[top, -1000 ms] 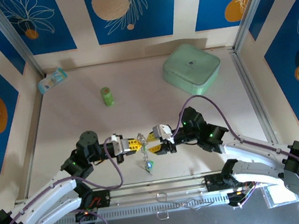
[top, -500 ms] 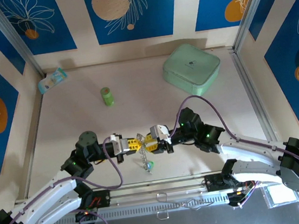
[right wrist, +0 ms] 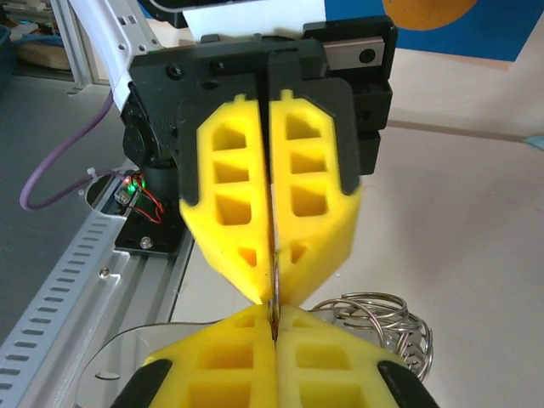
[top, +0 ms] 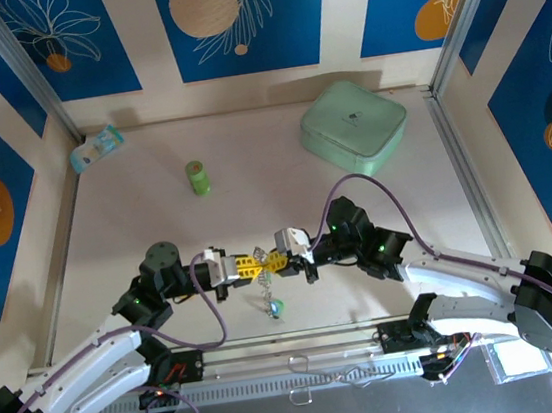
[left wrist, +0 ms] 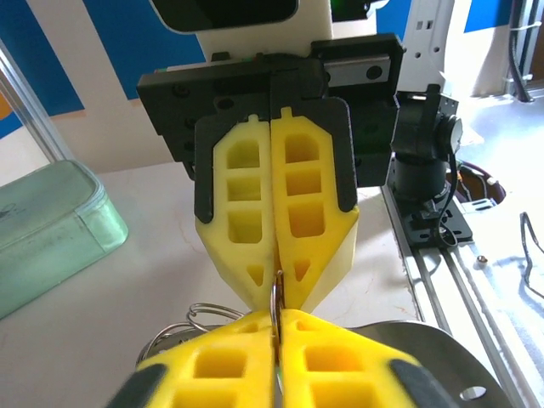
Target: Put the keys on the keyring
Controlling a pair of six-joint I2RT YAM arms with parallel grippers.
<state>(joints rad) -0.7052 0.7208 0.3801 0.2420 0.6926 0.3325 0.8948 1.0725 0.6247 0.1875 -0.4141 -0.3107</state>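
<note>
My left gripper (top: 254, 264) and right gripper (top: 278, 260) meet tip to tip above the table's near middle. Both are shut on the same thin silver keyring (top: 266, 264), each from its own side. In the left wrist view the keyring (left wrist: 277, 299) stands edge-on between my left gripper's (left wrist: 278, 318) yellow fingers and the facing pair. The right wrist view shows the keyring (right wrist: 274, 293) pinched the same way in my right gripper (right wrist: 274, 314), with coiled wire loops (right wrist: 378, 313) beside it. A beaded chain (top: 266, 286) hangs below with a green-and-blue key (top: 275, 307) at its end.
A green bottle (top: 197, 177) stands at the back left. A mint-green box (top: 353, 126) sits at the back right, a blue-white packet (top: 98, 148) in the far left corner. A metal rail (top: 304, 349) runs along the near edge.
My right gripper has slid left up to the left gripper's tips and shut on the keyring. The hanging chain and key shifted slightly. The left arm has stayed put.
</note>
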